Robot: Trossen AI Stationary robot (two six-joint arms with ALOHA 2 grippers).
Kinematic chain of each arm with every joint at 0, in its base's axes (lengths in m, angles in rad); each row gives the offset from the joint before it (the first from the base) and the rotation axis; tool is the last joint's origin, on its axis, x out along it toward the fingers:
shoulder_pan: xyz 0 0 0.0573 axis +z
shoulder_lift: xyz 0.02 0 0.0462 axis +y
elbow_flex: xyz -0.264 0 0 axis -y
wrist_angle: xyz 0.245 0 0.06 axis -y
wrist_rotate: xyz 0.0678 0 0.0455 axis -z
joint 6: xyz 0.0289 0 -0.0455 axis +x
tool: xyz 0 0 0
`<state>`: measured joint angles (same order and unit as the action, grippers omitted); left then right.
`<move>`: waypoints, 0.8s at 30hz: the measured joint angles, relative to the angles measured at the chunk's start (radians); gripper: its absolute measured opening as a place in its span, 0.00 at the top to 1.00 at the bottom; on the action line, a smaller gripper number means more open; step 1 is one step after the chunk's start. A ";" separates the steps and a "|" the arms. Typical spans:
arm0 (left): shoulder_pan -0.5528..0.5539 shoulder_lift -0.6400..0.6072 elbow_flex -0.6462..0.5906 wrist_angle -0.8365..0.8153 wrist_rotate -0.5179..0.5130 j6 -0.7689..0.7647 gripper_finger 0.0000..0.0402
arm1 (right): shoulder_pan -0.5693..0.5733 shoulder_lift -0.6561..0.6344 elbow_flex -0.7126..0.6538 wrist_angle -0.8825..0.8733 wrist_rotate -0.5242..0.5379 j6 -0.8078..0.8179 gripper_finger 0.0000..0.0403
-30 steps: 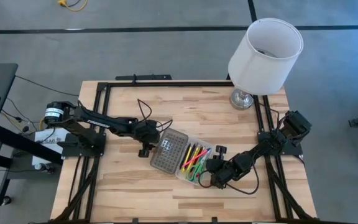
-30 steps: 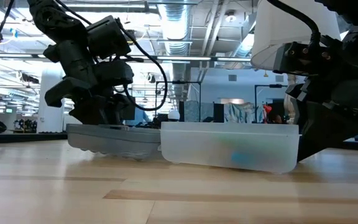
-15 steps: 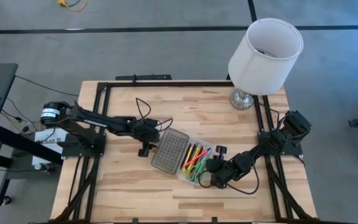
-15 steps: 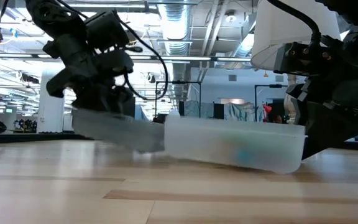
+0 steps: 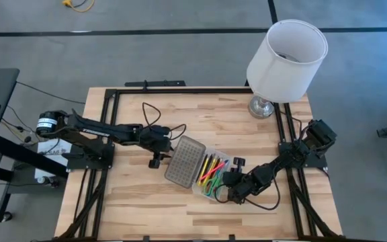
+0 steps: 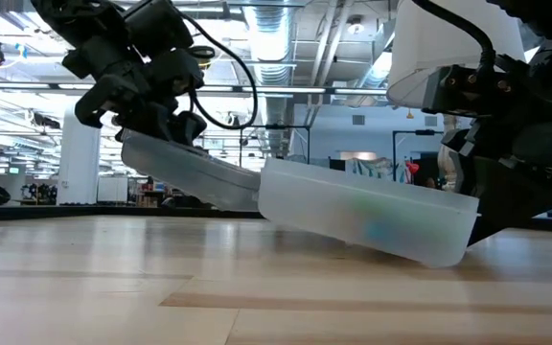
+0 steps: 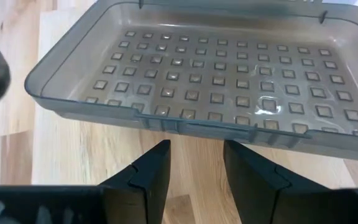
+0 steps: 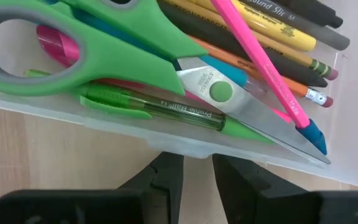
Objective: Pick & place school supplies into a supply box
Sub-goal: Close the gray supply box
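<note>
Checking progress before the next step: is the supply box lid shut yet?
Not shut: the grey lid slants up from the supply box, its free edge raised.
</note>
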<state>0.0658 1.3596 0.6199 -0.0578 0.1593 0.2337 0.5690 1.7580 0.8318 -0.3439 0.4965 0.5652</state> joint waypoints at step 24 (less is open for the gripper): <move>-0.015 0.001 0.001 0.001 0.036 0.017 0.64 | -0.001 0.000 0.000 0.002 0.002 -0.017 0.79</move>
<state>0.0509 1.3605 0.6205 -0.0570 0.1952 0.2508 0.5684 1.7580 0.8318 -0.3424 0.4984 0.5480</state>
